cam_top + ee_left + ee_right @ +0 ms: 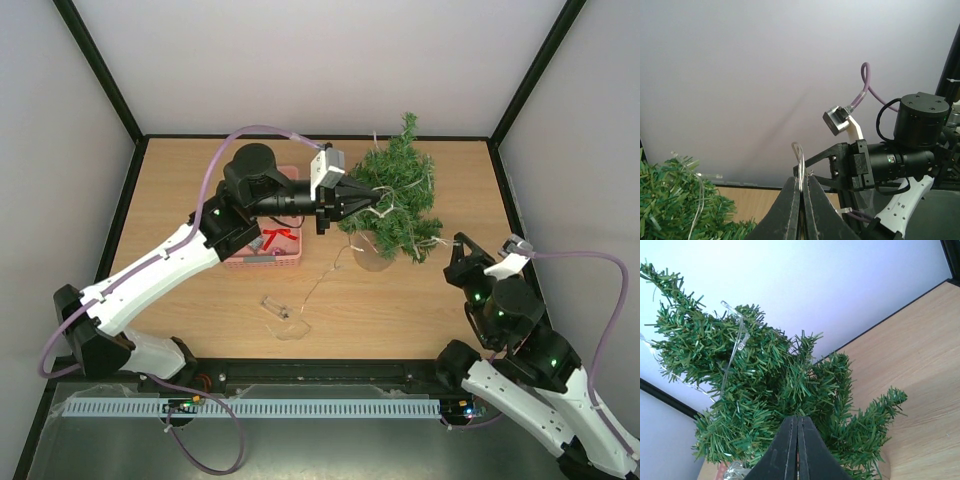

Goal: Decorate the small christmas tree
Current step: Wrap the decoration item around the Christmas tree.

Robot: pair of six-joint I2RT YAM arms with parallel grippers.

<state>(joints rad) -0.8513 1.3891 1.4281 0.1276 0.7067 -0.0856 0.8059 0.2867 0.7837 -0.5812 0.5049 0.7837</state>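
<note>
The small christmas tree (pixel 395 195) stands at the back right of the table, with a clear light string (pixel 405 190) draped over its branches. My left gripper (pixel 362 200) is raised beside the tree's left side and is shut on a loop of the clear light string (pixel 800 160). The string runs down to a clear battery box (pixel 275 307) on the table. The tree also shows in the left wrist view (pixel 675 200) and the right wrist view (pixel 770 385). My right gripper (pixel 458 252) is shut and empty, just right of the tree, pointing at its lower branches (pixel 875 425).
A pink plastic basket (pixel 270 245) with a red ornament (pixel 275 238) sits left of the tree, under my left arm. The tree's pale round base (pixel 370 255) is at the front of the tree. Grey walls enclose the table.
</note>
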